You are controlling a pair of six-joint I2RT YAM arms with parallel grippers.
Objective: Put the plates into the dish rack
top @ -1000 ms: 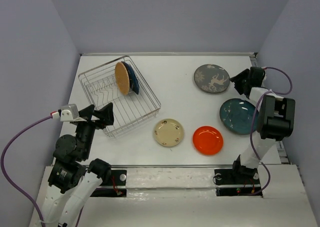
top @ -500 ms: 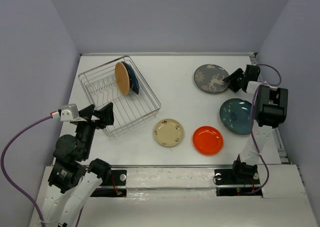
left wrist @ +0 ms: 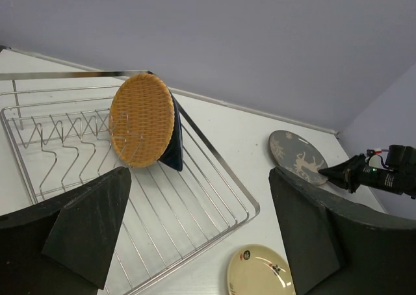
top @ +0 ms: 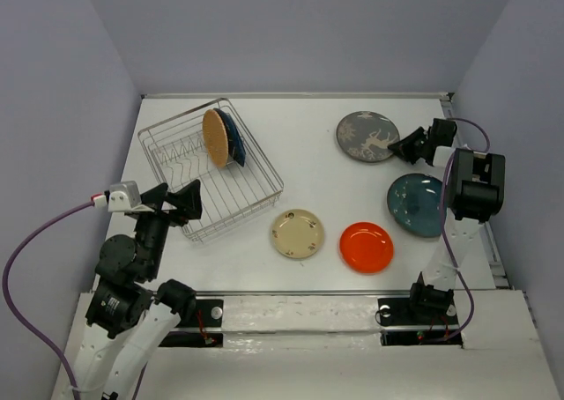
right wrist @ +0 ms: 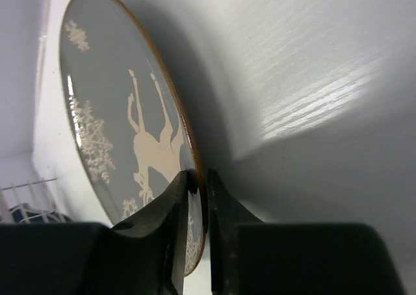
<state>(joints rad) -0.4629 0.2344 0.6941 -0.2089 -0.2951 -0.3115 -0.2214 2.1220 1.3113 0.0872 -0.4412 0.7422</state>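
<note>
**Top external view.** The square silver wire dish rack (top: pixel 249 191) sits towards the far left corner of the white worktop (top: pixel 308 144). A round tan woven plate (top: pixel 214 137) stands on edge among the tines at the rack's far side. A round navy blue plate (top: pixel 235 139) stands upright just behind it, touching or nearly so. The round grey plate (top: pixel 367 137) with a pale animal pattern lies near the far right corner. The right gripper (top: pixel 401 144) is at its right rim. A round teal plate (top: pixel 419 204) lies flat by the right edge. A round cream plate (top: pixel 298 233) and a round orange-red plate (top: pixel 367 247) lie side by side, apart, towards the middle of the near edge. The left gripper (top: pixel 179 203) hovers at the rack's near left side, jaws spread wide and holding nothing.

**Left wrist view.** The left gripper's two dark fingers (left wrist: pixel 91 227) stand far apart over the rack's wire floor, touching no plate. The tan and navy plates lean together beyond them.

**Right wrist view.** The right gripper's jaws are clenched on the grey plate's brown-edged rim, one finger (right wrist: pixel 170 225) on the patterned face and the other beneath. Whether the plate is off the worktop I cannot tell.
</note>
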